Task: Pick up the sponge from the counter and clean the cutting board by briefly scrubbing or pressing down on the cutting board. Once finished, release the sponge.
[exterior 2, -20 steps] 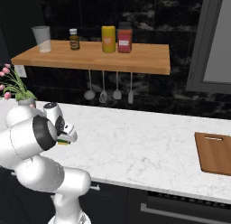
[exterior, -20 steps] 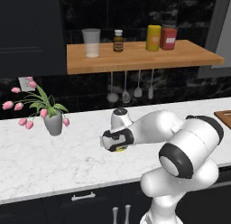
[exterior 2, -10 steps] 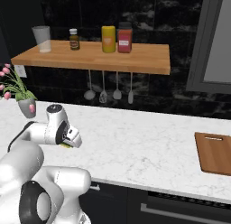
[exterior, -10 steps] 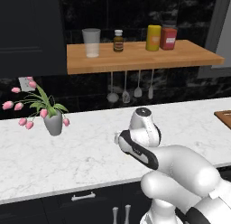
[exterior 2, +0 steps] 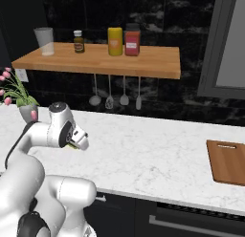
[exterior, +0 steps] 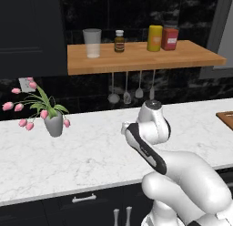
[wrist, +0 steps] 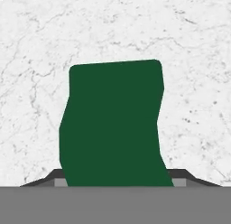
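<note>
The sponge (wrist: 113, 123) shows its dark green top between my fingertips in the hand view, held over the white marble counter (wrist: 189, 51). From the right base view a sliver of its yellow base (exterior 2: 73, 146) peeks out under my gripper (exterior 2: 76, 141), which is shut on it above the counter (exterior 2: 143, 150) at the left. The reddish-brown cutting board (exterior 2: 228, 162) lies flat far to the right, well apart from the gripper. In the left base view the board's corner (exterior: 226, 118) shows at the right edge, and my arm's wrist (exterior: 152, 122) hides the sponge.
A vase of pink tulips (exterior: 52, 122) stands on the counter left of the arm. Above hangs a wooden shelf (exterior 2: 95, 59) with a glass, a bottle and two jars. Utensils (exterior 2: 117, 97) hang under it against the dark wall.
The arm has swung to the right along the counter, carrying the sponge away from the vase. The cutting board has not moved.
</note>
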### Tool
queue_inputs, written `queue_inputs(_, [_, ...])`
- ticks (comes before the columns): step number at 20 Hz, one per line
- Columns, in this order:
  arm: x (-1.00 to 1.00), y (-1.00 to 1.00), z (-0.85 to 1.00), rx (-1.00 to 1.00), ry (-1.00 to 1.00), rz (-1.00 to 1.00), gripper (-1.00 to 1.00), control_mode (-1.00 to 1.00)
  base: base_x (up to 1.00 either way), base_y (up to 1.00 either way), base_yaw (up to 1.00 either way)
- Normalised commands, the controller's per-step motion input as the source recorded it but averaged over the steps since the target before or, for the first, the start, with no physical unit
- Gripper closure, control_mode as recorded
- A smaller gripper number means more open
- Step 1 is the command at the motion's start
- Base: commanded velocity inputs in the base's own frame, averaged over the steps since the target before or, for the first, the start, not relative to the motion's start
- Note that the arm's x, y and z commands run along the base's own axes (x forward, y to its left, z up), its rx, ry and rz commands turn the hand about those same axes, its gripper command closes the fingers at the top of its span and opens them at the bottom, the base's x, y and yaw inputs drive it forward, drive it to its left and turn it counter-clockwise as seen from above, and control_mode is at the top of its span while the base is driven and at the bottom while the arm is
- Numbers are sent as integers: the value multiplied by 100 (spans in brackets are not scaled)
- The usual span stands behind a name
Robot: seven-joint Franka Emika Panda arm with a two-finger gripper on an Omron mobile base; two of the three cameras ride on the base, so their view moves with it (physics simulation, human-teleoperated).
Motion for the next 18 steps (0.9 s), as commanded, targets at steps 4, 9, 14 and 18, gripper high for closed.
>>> queue_inputs(4, [-7, -41, 34, 0, -8, -5, 100, -100, 0, 0, 0])
queue_inputs(9, [-20, -45, 16, 0, -7, -1, 100, -100, 0, 0, 0])
queue_inputs(14, [-45, -39, 0, 0, -3, 0, 100, -100, 0, 0, 0])
queue_inputs(18, [-44, -15, 0, 0, 0, 0, 100, -100, 0, 0, 0])
